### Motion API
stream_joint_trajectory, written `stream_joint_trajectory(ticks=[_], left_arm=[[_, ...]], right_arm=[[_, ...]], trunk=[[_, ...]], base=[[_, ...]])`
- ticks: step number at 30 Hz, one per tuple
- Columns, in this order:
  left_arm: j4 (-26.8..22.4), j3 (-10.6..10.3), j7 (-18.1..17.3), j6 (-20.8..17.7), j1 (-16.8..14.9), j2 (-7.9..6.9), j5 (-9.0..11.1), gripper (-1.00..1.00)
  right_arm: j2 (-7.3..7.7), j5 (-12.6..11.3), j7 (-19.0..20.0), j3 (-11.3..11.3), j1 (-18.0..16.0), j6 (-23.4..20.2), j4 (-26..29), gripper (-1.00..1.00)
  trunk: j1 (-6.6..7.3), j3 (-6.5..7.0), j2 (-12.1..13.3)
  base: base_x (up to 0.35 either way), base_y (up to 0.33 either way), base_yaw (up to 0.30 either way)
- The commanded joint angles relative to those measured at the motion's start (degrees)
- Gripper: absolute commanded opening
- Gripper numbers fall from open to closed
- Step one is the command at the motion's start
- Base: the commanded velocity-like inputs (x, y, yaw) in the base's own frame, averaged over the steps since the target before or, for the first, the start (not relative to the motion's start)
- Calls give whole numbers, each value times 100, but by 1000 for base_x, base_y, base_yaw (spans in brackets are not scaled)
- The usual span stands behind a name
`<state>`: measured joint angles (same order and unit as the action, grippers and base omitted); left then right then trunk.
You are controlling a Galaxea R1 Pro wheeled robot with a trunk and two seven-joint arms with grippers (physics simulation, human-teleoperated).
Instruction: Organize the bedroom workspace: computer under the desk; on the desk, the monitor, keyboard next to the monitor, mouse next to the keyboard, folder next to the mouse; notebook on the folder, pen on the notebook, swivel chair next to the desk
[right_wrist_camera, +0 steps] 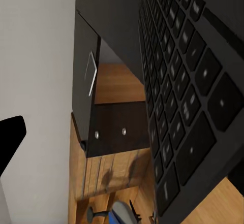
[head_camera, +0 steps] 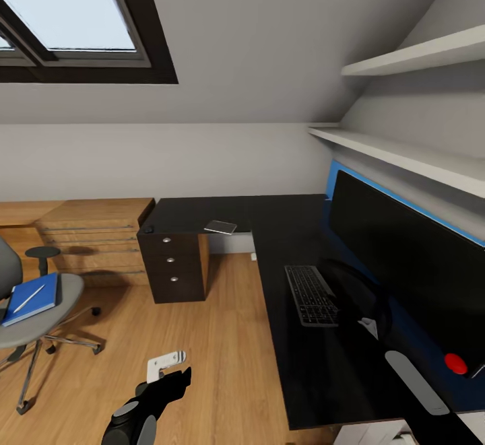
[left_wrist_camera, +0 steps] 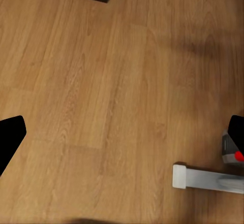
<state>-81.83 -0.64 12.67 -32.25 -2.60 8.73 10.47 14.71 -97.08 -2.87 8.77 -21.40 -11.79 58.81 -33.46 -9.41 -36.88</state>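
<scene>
Keyboard (head_camera: 311, 295) held over desk (head_camera: 283, 229) before monitor (head_camera: 411, 256).

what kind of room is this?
Likely an attic home office or study: a sloped ceiling with a skylight, a black L-shaped desk carrying a monitor, and a swivel chair on wood flooring.

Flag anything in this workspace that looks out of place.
The blue folder lies on the swivel chair seat with the white pen on it, away from the desk. The keyboard is still in the right gripper.

Skylight (head_camera: 74, 14); wall shelves (head_camera: 417, 58); wooden counter (head_camera: 94, 226)
</scene>
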Motion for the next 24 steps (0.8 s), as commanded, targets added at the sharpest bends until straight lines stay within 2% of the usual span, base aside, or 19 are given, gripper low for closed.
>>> stream_joint_trajectory(ticks=[1, 12, 16, 24], left_arm=[[-8, -6, 51, -23, -4, 2, 61, 100], [-8, -6, 51, -25, -3, -1, 66, 100], [-9, -6, 51, -26, -4, -2, 69, 100], [-11, -6, 51, -27, -4, -1, 69, 100]], right_arm=[[6, -47, -30, 10, -4, 1, 8, 100], [6, -47, -26, 4, -4, 1, 8, 100], [6, -47, -22, 3, -4, 1, 8, 100], [6, -47, -21, 2, -4, 0, 8, 100]], trunk=[[-2, -10, -9], [-2, -10, -9], [-2, -10, -9], [-2, -10, -9]], base=[[0, -25, 0], [-30, -34, 0], [-260, -139, 0], [-325, -20, 0]])
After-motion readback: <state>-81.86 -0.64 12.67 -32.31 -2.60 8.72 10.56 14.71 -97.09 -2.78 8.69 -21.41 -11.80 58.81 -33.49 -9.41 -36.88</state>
